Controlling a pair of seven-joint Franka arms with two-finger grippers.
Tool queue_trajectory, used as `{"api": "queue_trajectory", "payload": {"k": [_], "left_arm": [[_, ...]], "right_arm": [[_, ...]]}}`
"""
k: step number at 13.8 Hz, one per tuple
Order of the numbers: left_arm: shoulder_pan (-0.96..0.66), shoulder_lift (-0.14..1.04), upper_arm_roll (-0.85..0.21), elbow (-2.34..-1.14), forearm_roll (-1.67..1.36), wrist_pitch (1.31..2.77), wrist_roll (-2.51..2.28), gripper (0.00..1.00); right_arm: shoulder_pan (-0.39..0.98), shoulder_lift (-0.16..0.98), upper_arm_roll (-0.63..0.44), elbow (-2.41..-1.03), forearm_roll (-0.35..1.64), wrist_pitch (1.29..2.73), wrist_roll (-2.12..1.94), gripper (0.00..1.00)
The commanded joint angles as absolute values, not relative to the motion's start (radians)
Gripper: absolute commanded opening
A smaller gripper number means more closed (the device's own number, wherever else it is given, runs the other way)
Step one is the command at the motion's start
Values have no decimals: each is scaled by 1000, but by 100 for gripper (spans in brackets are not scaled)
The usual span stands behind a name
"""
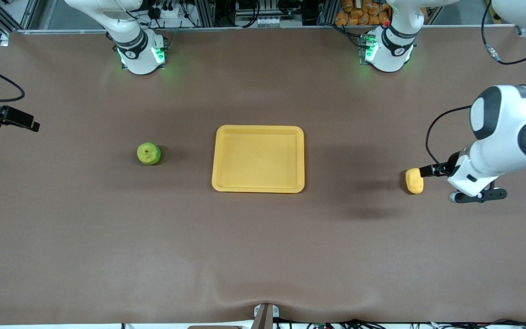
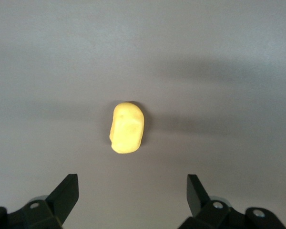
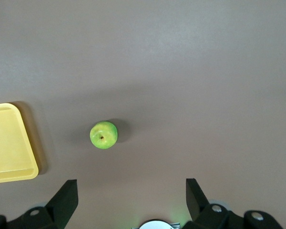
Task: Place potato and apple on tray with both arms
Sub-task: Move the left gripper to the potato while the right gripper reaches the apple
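The yellow-orange tray [image 1: 221,157] lies empty at the table's middle. The green apple [image 1: 148,153] sits on the table beside the tray, toward the right arm's end. The pale yellow potato [image 1: 414,181] lies on the table toward the left arm's end. My left gripper [image 1: 428,171] hangs open over the table just beside the potato. In the left wrist view the potato [image 2: 127,128] lies ahead of the open gripper [image 2: 132,180]. My right gripper [image 1: 31,124] is up at the right arm's end of the table. In the right wrist view it [image 3: 131,183] is open, with the apple [image 3: 103,135] and the tray's corner [image 3: 24,172] below.
The two arm bases [image 1: 140,54] [image 1: 387,51] stand at the table edge farthest from the front camera. The right arm's base also shows in the right wrist view [image 3: 155,224]. A small mount [image 1: 265,315] sits at the table's front edge.
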State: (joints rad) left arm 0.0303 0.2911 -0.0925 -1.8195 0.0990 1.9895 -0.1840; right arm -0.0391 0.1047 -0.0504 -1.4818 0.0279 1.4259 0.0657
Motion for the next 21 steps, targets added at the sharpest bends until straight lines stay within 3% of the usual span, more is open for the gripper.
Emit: {"api": "queue_trajectory", "payload": {"k": [1, 6, 14, 21], "left_arm": [[34, 275, -92, -1896, 133, 2065, -181, 100], [52, 296, -92, -2005, 147, 2226, -181, 100], [63, 374, -89, -1999, 183, 2279, -181, 100], [97, 451, -90, -1999, 202, 2365, -181, 100]], "right_arm": [[-43, 124, -49, -1473, 35, 1417, 54, 100], [-38, 164, -49, -1471, 37, 1428, 52, 100], [-12, 235, -48, -1502, 51, 1486, 54, 100], [24, 230, -46, -1636, 51, 1598, 55, 100]]}}
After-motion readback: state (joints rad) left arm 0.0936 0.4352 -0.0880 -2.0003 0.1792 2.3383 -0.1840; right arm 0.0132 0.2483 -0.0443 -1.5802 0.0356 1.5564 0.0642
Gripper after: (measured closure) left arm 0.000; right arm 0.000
